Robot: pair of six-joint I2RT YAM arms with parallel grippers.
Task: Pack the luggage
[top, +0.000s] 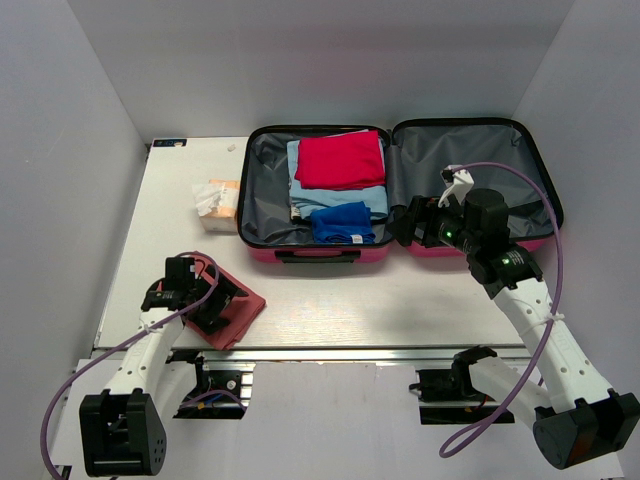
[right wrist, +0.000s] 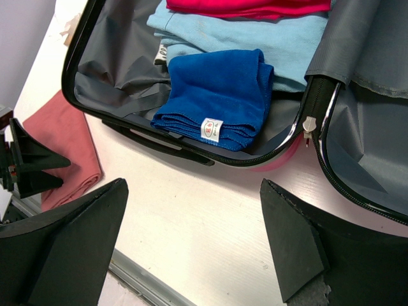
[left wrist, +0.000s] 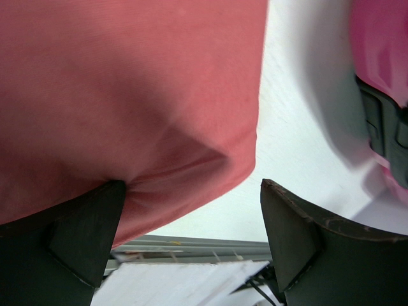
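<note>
Though three things are packed, I'd call this job a little past halfway. Nearest me, on the left, the left gripper (left wrist: 191,186) stands with its fingers spread wide over a pink cloth (top: 245,308) on the table (top: 330,300). One finger touches a fold, but nothing is gripped. That cloth has yet to go in. On the right, the right gripper (right wrist: 194,185) hangs wide open and holding nothing, just off the luggage's front edge.

Farther back, the luggage (top: 500,150) lies open flat across the far middle of the table, with pink shell showing along the front, black trim and grey lining. Its left half holds a blue towel (top: 342,222) in front, a pale blue cloth (top: 300,190) under it and a red cloth (top: 340,158) behind. Its right half is bare lining. A small packet (top: 215,200) sits just left of it. Closing and zipping are not yet done.
</note>
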